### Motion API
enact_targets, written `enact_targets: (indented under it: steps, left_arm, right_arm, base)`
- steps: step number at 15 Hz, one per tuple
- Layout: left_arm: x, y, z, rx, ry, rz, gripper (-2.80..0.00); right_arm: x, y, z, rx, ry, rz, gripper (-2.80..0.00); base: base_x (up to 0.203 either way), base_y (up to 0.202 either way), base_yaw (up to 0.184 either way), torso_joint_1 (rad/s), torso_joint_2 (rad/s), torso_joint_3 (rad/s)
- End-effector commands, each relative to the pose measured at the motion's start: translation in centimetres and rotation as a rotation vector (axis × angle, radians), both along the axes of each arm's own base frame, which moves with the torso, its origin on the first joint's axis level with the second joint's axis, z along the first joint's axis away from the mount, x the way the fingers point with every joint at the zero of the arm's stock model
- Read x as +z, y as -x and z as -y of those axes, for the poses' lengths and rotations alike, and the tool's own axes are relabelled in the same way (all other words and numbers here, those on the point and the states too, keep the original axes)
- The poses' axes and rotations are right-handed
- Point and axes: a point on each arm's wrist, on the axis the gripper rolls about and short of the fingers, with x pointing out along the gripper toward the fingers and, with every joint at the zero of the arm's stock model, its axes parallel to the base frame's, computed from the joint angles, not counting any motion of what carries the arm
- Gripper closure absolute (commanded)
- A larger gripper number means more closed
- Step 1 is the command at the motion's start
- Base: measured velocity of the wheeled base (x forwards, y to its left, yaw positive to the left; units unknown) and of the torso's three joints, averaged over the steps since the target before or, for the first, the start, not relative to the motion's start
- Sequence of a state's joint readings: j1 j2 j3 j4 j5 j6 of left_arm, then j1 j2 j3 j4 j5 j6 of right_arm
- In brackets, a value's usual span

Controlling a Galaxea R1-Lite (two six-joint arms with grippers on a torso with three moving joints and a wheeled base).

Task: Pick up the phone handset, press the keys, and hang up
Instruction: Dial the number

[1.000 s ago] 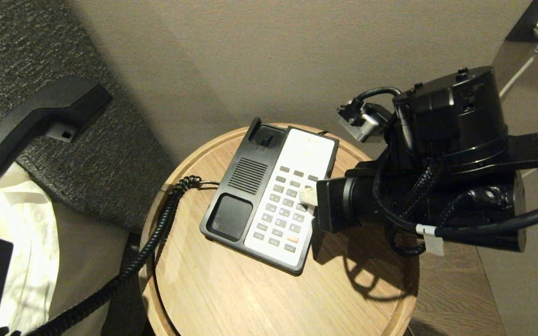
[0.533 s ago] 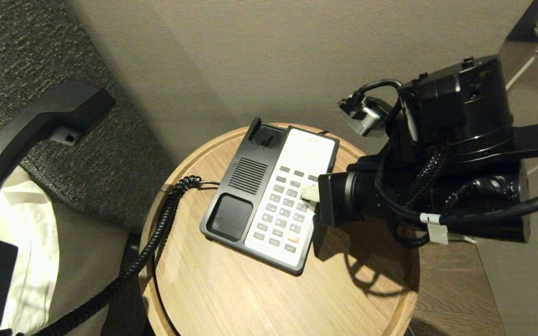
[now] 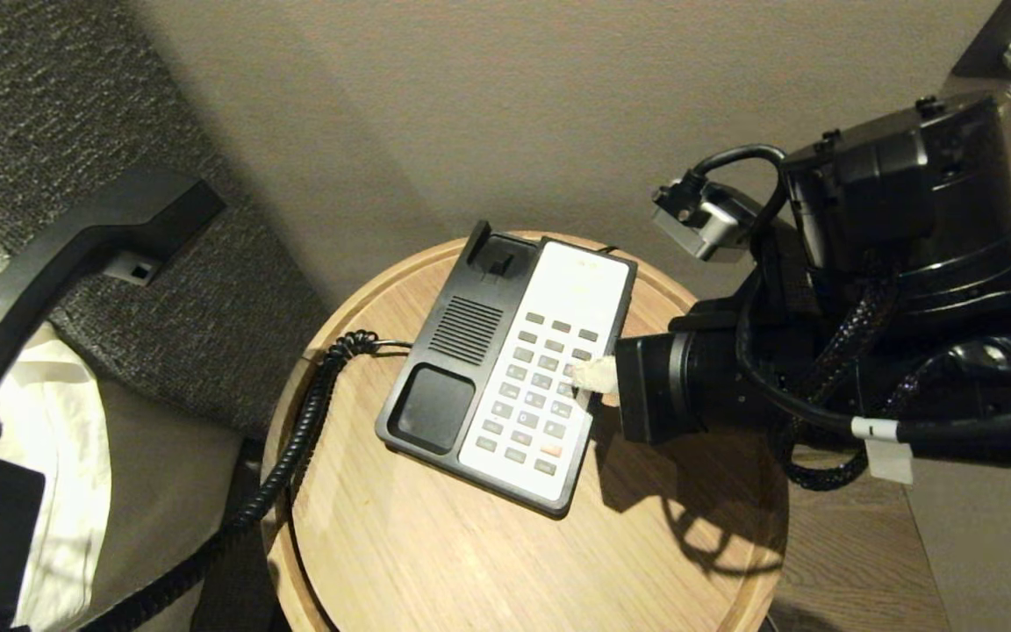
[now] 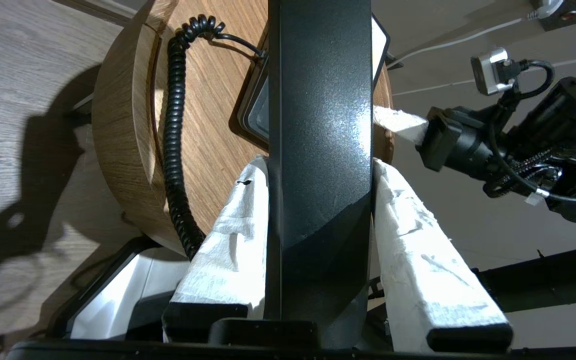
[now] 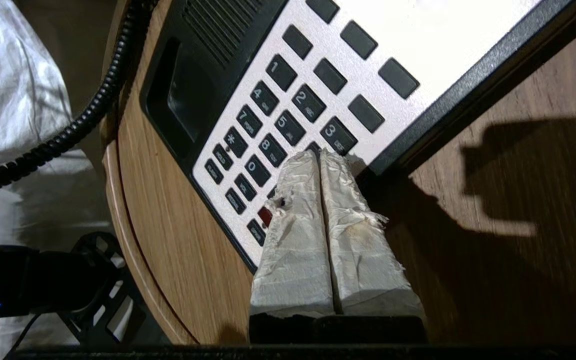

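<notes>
So pickup's done, left gripper (image 4: 320, 235) is clamped on the phone handset (image 3: 75, 254) held off the round table's (image 3: 470, 562) left edge, right gripper (image 5: 320, 155), fingers pressed together, pokes the keys (image 3: 536, 391) mid-table, hanging up's still left.

1. The desk phone (image 3: 505, 369) sits on the round side table (image 3: 435, 553).
2. The keys (image 3: 541, 391) fill the phone's right half.
3. The phone handset (image 3: 67, 254) is off to the left, beyond the table.
4. The coiled cord (image 3: 304, 430) runs over the table's left edge.
5. The right gripper (image 3: 591, 376) is at the keys' right edge.
</notes>
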State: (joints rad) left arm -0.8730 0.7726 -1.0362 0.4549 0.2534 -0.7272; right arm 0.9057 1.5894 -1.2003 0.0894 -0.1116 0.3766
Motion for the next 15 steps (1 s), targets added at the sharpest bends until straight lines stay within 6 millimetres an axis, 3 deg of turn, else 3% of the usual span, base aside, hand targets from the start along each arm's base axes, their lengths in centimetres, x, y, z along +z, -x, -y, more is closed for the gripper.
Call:
enact_targets:
  steps: [1,15]
  left_arm:
    - [0.0,0.0,0.0,0.004,0.001,-0.004,0.0]
    - [0.0,0.1,-0.1,0.003,0.004,0.0,0.0]
  right_arm:
    - [-0.1,0.2,0.1,0.003,0.002,-0.002,0.0]
    - [-1.3,-0.4,-0.7,0.001,0.028,-0.019,0.0]
  base:
    - [0.0,0.0,0.0,0.0,0.0,0.0]
    - [0.0,0.0,0.0,0.0,0.0,0.0]
